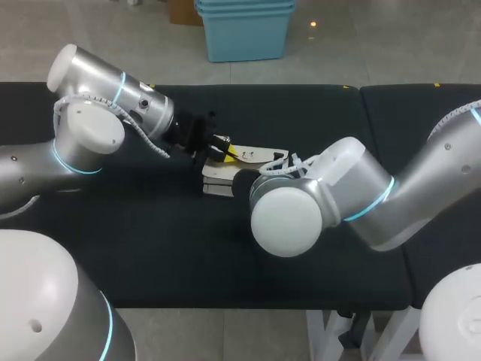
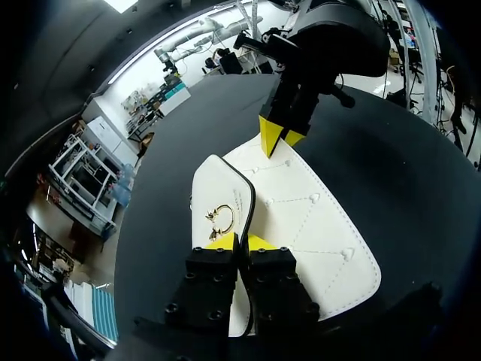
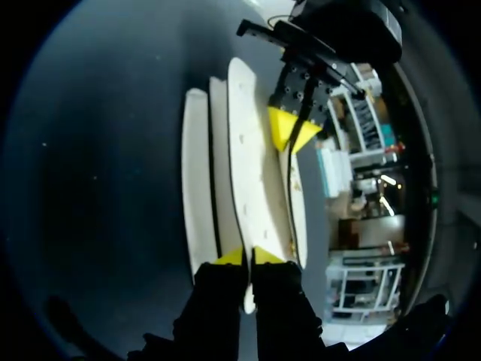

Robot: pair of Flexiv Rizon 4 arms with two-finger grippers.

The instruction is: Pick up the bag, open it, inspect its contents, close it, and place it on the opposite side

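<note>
Table [image 1: 150,248], black, carried white bag [image 2: 316,218] lying flat mid-table, stretched between both pincers. Left gripper [image 2: 240,242] pinched narrow on dark-trimmed edge of flap [image 2: 218,188]. Right gripper [image 3: 250,258] clamped thin on panel edge at bag's opposite end, facing left one. Gold clasp [image 2: 219,218] sat just ahead of left gripper. Risk, as judged: opposed pulls on such thin edges could slip either pinch, or drag whole bag rather than part it. Bag's layers fanned slightly ahead of right gripper; interior hidden, contents impossible to tell.

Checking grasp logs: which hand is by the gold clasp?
The left hand pinches the bag at the flap edge by the gold clasp; the right hand grips the opposite end.
</note>
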